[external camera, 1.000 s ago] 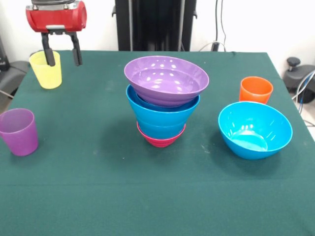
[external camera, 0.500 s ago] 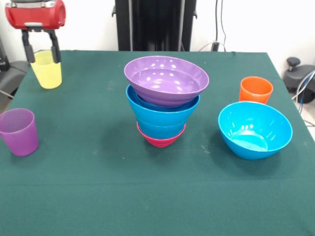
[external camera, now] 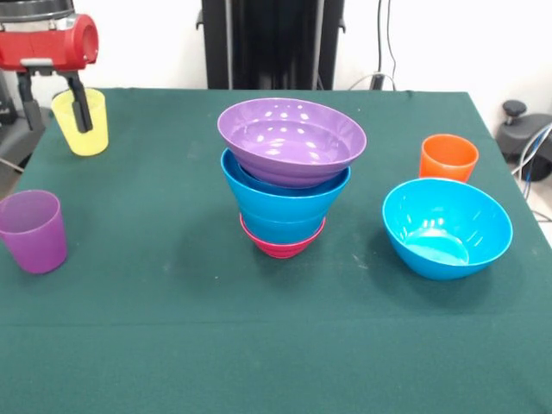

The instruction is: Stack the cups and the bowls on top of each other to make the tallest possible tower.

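The tower stands mid-table: a small magenta bowl point(external camera: 283, 247) at the base, blue bowls point(external camera: 285, 200) nested above it, and a wide purple bowl point(external camera: 291, 138) on top. A loose blue bowl point(external camera: 447, 226) sits to the right, with an orange cup point(external camera: 448, 158) behind it. A purple cup point(external camera: 33, 231) stands at the left edge. At the far left corner is a yellow cup point(external camera: 84, 122). My gripper point(external camera: 58, 125) hangs open there. One finger point(external camera: 80, 108) shows across the cup's left part and the other is off its left side. I cannot tell whether it touches the cup.
The green cloth-covered table point(external camera: 172, 328) ends just left of the purple and yellow cups. Black equipment stands behind the far edge, and cables and a dark object lie off the right side.
The gripper has travelled left, from over the yellow cup's right side to its left side, and has dropped a little lower. The cups and bowls have not moved.
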You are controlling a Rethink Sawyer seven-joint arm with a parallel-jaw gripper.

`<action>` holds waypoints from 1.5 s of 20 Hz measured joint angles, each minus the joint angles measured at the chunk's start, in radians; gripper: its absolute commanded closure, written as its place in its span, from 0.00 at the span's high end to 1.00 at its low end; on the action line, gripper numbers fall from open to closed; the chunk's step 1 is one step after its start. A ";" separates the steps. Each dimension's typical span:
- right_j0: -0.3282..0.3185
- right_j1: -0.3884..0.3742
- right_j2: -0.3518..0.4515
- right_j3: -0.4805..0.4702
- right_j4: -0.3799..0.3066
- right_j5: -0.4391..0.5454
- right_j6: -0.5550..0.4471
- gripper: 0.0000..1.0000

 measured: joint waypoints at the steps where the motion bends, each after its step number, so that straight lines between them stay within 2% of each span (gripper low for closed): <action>1: 0.008 0.015 0.007 -0.022 0.000 0.005 0.000 1.00; 11: 0.037 0.072 0.052 -0.115 0.000 0.054 0.000 1.00; 30: 0.045 0.081 0.107 -0.221 0.000 0.163 -0.018 1.00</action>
